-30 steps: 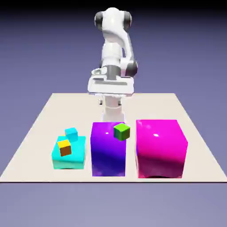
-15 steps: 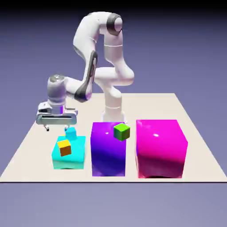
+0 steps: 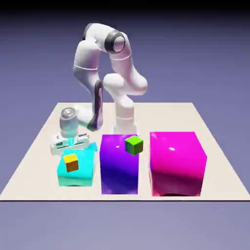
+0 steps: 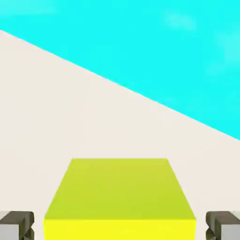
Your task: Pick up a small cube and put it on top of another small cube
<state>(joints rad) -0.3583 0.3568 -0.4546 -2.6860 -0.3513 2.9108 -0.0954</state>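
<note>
While the pincer (image 4: 120,227) stands released — a gap at each side — we find the yellow cube (image 4: 120,190) between its 2 tips, near the cyan block (image 3: 83,177). Probably light, stiff; we'd pinch 2 opposite faces, centred.

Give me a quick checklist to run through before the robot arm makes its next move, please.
1. Small yellow cube between the fingertips of the end effector: ok.
2. Both fingertips touching it: not ok, a gap shows on each side.
3. Small yellow cube apart from the large cyan block: ok, bare table shows between.
4. Orange-faced cube in plain view: ok.
5. Which small cube it should go on: cannot tell.
</note>
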